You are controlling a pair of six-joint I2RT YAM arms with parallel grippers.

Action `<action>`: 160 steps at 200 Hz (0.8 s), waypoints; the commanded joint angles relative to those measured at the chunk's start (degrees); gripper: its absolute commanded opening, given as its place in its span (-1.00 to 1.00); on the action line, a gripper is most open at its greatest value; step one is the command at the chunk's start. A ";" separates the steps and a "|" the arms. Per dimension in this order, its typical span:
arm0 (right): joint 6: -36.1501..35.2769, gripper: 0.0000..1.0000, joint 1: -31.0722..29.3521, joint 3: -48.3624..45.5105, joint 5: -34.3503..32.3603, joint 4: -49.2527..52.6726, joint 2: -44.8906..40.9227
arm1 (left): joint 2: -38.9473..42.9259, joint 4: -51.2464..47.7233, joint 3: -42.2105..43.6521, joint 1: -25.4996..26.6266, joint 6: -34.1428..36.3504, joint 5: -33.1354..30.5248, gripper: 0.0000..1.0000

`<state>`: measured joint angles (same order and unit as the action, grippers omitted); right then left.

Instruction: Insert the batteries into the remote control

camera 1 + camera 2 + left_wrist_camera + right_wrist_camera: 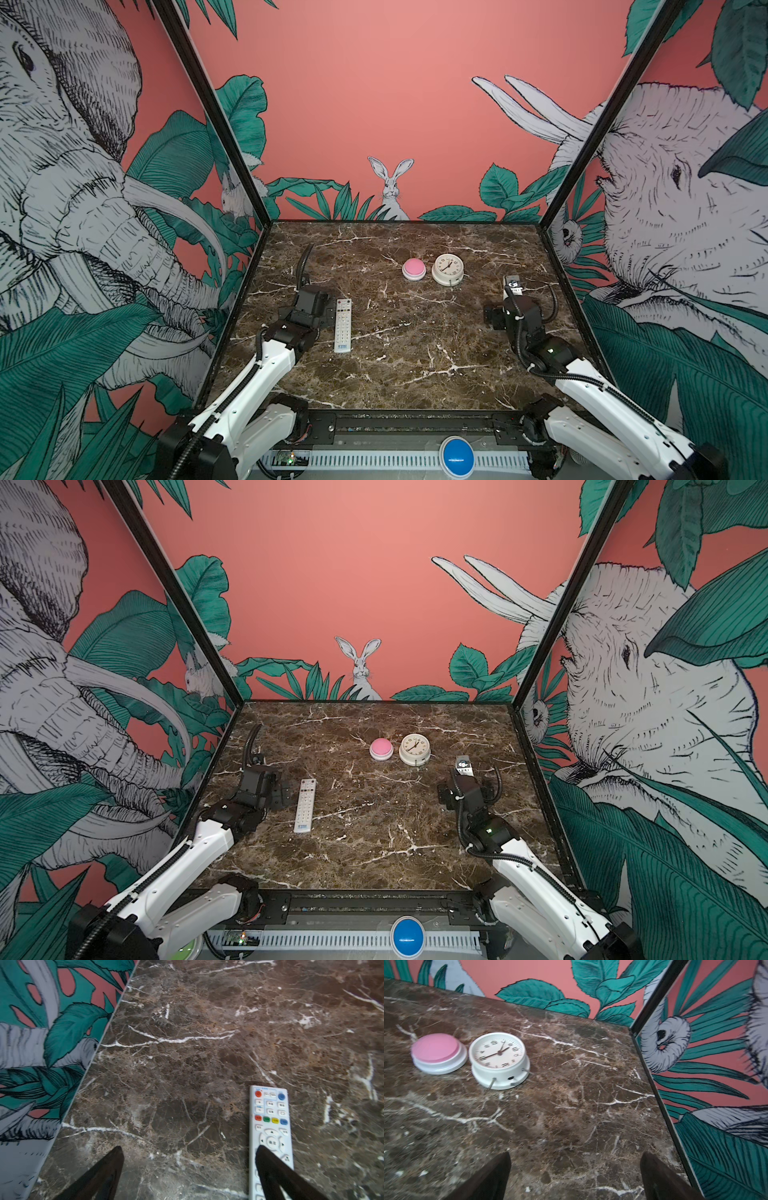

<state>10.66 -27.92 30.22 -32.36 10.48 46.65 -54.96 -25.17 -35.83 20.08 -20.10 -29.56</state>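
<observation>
Two claws, both spread wide and both empty, is how things stand: the left claw [189, 1148] hangs low with nothing between its dark fingers, and the right claw [576, 1154] likewise has only bare stone between its own. The slim white rectangular remote control [343, 326] lies flat on the brown veined marble table [415, 353], buttons up. Its red-button end is the end nearer the round white clock [448, 269]. It lies well apart from that clock, off toward the left arm's side of it. Reckoned from the clock, the left claw is just beyond the remote. In the left wrist view one finger [270, 1167] crosses over the remote's lower half, though whether it touches the plastic I cannot tell. The right claw sits near the clock, on the clock's side toward the right wall. A pink dome button on a white base [414, 269] stands just beside the clock. Of the batteries, none shows in any view, neither on the table nor in either claw. The remote's back faces the table and is hidden, so whether cells are already inside cannot be read. My judgement: with no loose cells or cover lying about, loading is either finished and the remote set down, or no cells are within reach. Nothing seen settles which.
</observation>
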 commanded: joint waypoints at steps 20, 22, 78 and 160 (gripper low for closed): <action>-0.84 0.98 4.24 -7.61 -7.08 -11.54 -2.19 | -0.43 5.29 2.60 -0.80 0.48 -10.43 0.99; -1.02 0.98 4.47 -8.02 -7.10 -12.13 -2.29 | -0.46 5.76 2.87 -0.89 0.78 -10.78 0.99; -8.79 0.98 11.55 -14.25 -2.52 -26.45 2.47 | -0.89 16.70 5.87 -1.71 8.38 -14.08 0.99; -12.33 0.98 18.12 -14.21 5.56 -51.42 23.25 | -7.01 42.44 16.01 -2.23 20.04 -12.56 0.99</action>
<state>-0.05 -10.79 15.18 -30.09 -27.16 66.81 -59.09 6.39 -21.28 18.26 -3.79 -41.04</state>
